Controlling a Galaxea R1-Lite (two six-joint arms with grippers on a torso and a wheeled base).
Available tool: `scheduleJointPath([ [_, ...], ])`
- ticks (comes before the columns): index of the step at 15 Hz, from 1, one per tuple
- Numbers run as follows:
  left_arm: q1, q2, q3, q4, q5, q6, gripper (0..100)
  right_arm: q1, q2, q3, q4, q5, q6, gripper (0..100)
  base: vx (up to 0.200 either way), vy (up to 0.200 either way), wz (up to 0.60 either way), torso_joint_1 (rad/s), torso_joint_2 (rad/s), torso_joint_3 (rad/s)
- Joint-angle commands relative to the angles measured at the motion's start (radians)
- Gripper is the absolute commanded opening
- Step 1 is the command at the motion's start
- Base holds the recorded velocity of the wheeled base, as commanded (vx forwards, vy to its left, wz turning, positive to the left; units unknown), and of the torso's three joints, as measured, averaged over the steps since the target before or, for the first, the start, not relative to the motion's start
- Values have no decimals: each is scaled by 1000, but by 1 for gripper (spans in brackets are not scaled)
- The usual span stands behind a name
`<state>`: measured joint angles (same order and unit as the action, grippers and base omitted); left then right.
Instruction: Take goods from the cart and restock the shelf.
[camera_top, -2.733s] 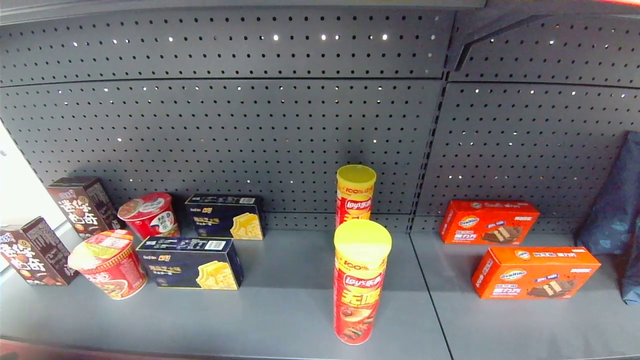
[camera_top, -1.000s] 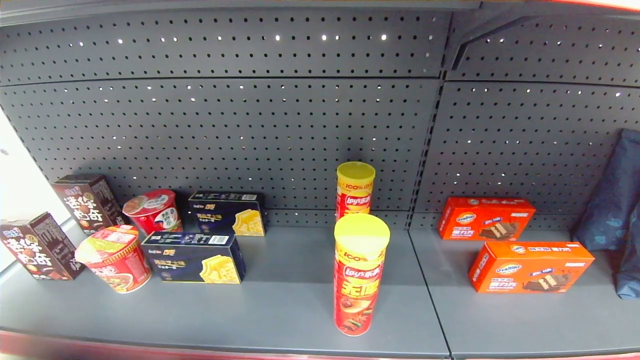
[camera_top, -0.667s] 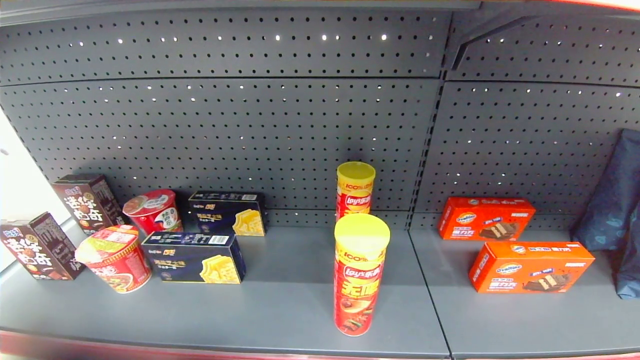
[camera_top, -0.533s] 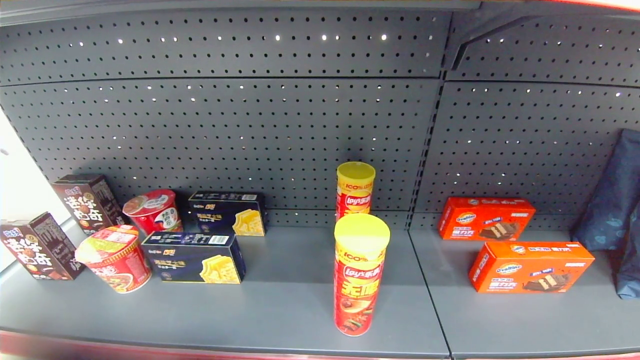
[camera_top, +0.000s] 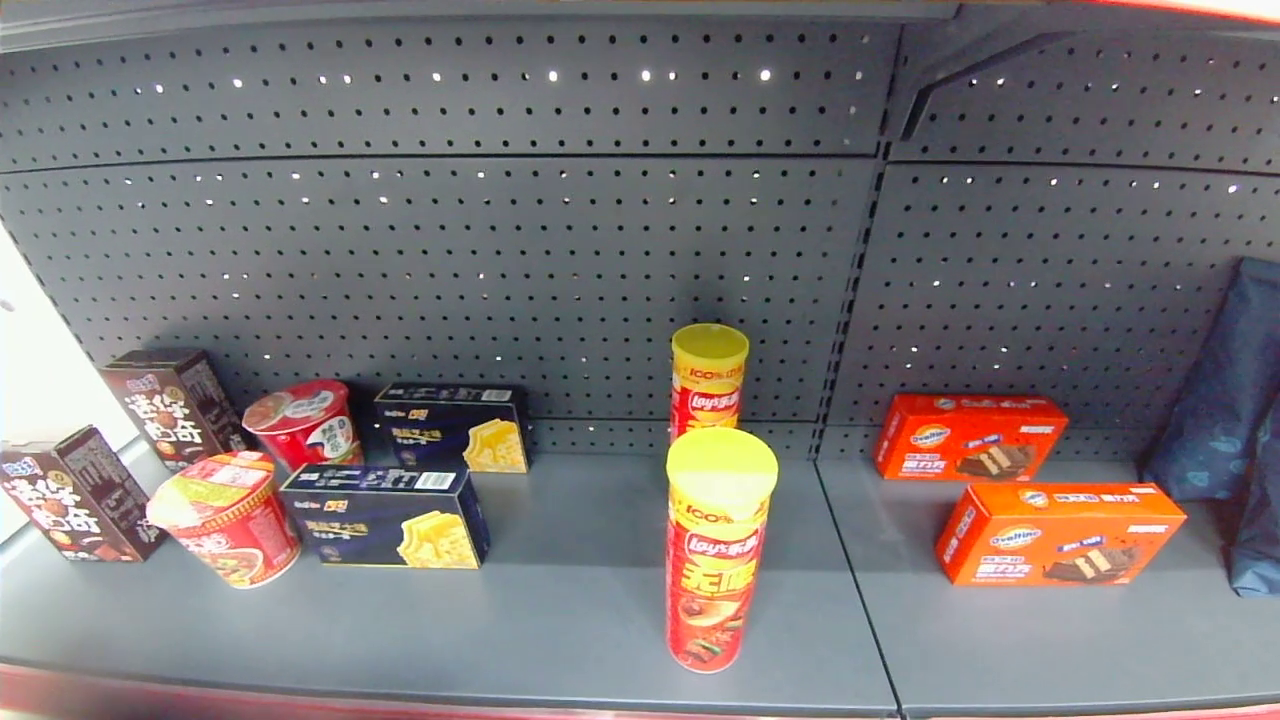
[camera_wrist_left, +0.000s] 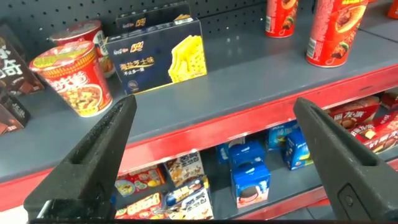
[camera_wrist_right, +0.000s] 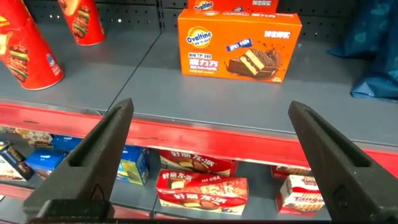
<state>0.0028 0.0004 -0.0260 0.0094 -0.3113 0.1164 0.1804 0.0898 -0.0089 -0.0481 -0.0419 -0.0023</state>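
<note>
— Where is the front chip can?
— Upright on the shelf, long axis vertical, yellow lid up; rear chip can at its 12 o'clock.
— Grippers?
— Left gripper and right gripper both spread, empty.

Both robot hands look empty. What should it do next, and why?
Probably go to the cart and pick up an item. The left gripper and right gripper both hang open and empty in front of the shelf, which has bare space between the front dark blue box and the front chip can.
</note>
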Motion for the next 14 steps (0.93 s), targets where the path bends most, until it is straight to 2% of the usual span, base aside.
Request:
scheduleJointPath([
  [1, 0, 0, 0, 0, 0, 0, 100, 1, 4, 0, 1, 0, -1, 100, 0, 0, 0, 0, 0, 0],
  [14, 0, 0, 0, 0, 0, 8, 100, 1, 4, -2, 2, 19, 1, 100, 0, 0, 0, 0, 0, 0],
])
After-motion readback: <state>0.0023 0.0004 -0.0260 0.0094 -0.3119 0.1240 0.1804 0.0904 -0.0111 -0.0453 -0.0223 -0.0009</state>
